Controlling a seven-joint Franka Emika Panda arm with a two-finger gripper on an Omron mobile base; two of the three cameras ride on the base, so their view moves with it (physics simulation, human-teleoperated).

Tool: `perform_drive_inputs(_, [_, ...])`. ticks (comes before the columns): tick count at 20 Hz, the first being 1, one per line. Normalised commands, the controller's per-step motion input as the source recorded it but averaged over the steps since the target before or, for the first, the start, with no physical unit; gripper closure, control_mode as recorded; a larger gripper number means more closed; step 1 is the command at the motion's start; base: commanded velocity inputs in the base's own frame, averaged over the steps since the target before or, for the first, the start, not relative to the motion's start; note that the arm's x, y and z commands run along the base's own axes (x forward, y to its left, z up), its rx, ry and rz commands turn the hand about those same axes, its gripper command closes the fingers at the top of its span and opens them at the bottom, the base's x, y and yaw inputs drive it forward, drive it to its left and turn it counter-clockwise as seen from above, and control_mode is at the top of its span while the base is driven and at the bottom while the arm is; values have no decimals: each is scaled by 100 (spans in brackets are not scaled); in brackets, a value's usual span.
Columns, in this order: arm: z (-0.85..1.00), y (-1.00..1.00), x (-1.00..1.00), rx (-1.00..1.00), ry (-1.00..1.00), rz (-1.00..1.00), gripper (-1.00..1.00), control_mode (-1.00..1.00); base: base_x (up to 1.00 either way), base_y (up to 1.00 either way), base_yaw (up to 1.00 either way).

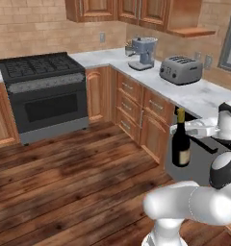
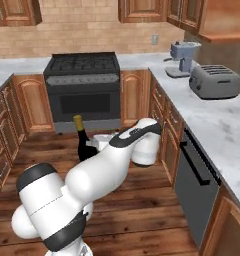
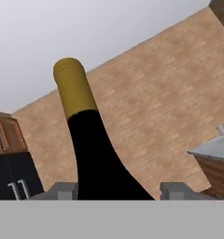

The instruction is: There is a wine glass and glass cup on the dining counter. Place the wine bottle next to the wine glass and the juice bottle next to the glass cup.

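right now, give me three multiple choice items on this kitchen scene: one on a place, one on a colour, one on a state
1. Where is the wine bottle?
A. on the stove
B. in the air, at the claw
C. beside the toaster

2. What colour is the bottle's top?
A. gold-tan
B. maroon
C. white

3. How does the bottle stand?
A. lying flat
B. upside down
C. upright

Answers: 1 B, it hangs above the wood floor in front of the cabinets; 2 A, the hand view shows a gold top; 3 C, its neck points up in both base views.
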Motion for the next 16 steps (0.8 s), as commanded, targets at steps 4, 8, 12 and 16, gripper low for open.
perform_drive_inputs(4, [0, 0, 0, 0, 0, 0, 100, 100, 15, 56, 49])
perform_drive_inputs(8, [0, 0, 0, 0, 0, 0, 100, 100, 33, 56, 34])
perform_drive_inputs(12, [0, 0, 0, 0, 0, 0, 100, 100, 38, 56, 30])
perform_drive_inputs(16, [0, 0, 0, 0, 0, 0, 100, 100, 41, 59, 26])
